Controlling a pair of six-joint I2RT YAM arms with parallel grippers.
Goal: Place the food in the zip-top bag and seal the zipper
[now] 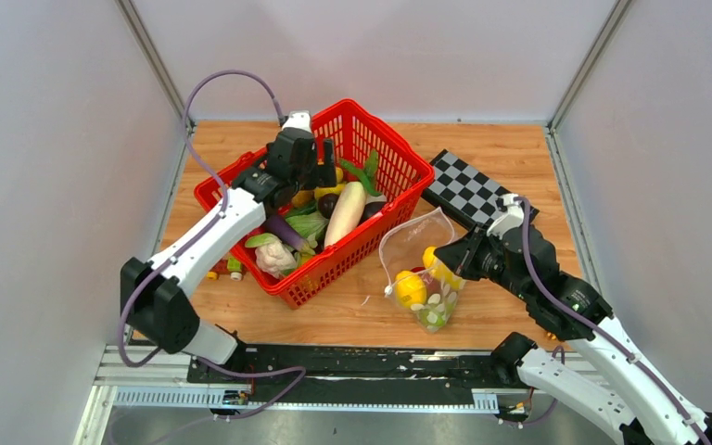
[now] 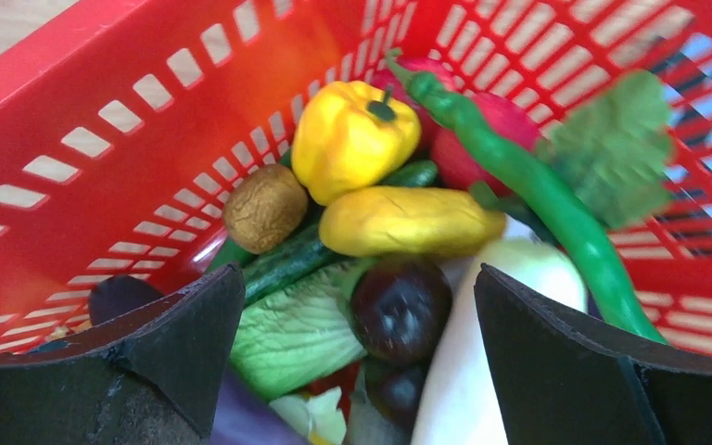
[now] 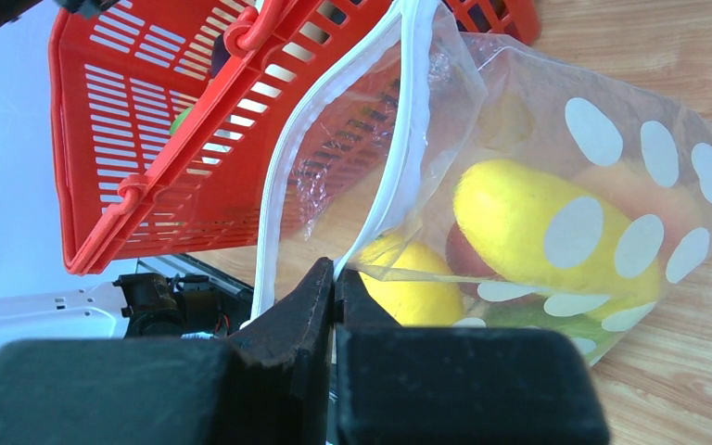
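Several toy pieces already sit inside the clear, dot-printed zip-top plastic bag [image 1: 424,264], which lies near the worktop's near edge, right of centre: a yellow lemon-like fruit [image 3: 538,222] with something red and green under it. That film looks thin, floppy and slick, so it should sag shut unless held. The white press-seal zipper strip [image 3: 406,139] is the stiffer place to grab, and the right gripper [image 3: 336,289] is clamped on exactly that rim, mouth propped open. Over to the red slatted plastic basket [image 1: 399,158], mid-worktop toward the left edge, and it's heaped: yellow bell pepper [image 2: 352,134], brown kiwi-like ball [image 2: 264,209], long green chilli [image 2: 519,176], dark plum [image 2: 400,308], white radish [image 1: 346,213]. They look light, smooth and rounded, likely best pinched across the middle. Left gripper [image 2: 357,297] hovers above, jaws spread wide, empty.
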